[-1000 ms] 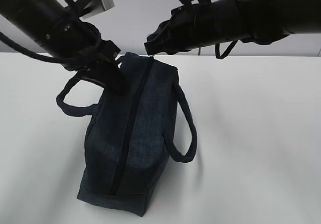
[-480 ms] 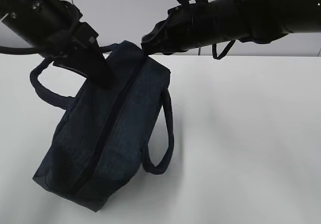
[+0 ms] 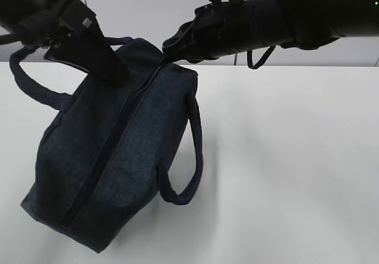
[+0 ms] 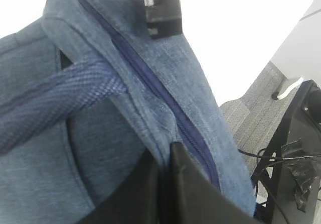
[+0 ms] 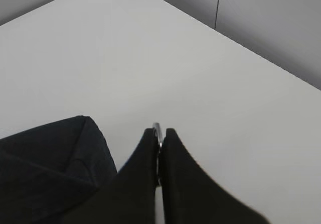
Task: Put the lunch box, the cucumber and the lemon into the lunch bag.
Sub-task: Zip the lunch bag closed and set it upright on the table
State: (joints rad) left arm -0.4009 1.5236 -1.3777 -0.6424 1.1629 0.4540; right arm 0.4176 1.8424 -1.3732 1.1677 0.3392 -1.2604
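Note:
The dark navy lunch bag (image 3: 112,157) hangs tilted, lifted at its far end, with its zipper closed along the top. My left gripper (image 3: 109,71) is shut on the bag's fabric beside the zipper; in the left wrist view the gripper (image 4: 168,156) pinches a fold of the bag (image 4: 100,133). My right gripper (image 3: 169,54) is shut on the metal ring pull (image 5: 158,133) at the bag's far end; the gripper (image 5: 159,136) shows it between its pads. The lunch box, cucumber and lemon are out of view.
The white table (image 3: 284,157) stretches to the right of the bag. One loop handle (image 3: 189,151) hangs on the right side, the other (image 3: 35,86) sticks out at the left. A grey wall stands behind the table.
My left arm has raised the bag's far end and shifted it left. The bag has swung and hangs more tilted, its near end moving left.

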